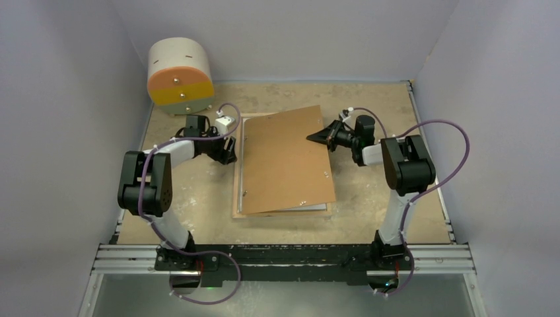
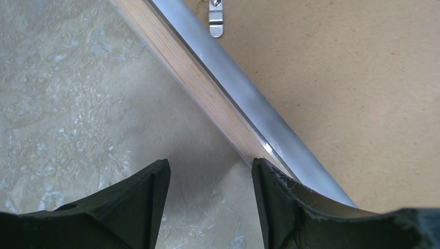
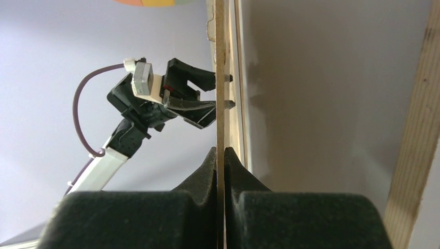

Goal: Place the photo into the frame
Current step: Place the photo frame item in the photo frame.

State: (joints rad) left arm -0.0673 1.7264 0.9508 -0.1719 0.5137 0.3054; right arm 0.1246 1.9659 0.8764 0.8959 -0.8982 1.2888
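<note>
The frame (image 1: 241, 165) lies flat, back upward, in the middle of the desk (image 1: 198, 191), its light wooden rim (image 2: 207, 93) showing along the left side. A brown backing board (image 1: 287, 162) is tilted up over it, its right edge in the air, its far right corner swung past the frame's edge. The right tool (image 1: 314, 137) is clamped on that board's right edge, the thin sheet pinched between its 2 fingers (image 3: 244, 171). The left tool (image 1: 228, 153) sits at the frame's far left edge, its fingers apart and gripping nothing; 1 finger (image 2: 280, 197) is at the wooden rim, the other over bare desk. I cannot pick out the photo under the board.
</note>
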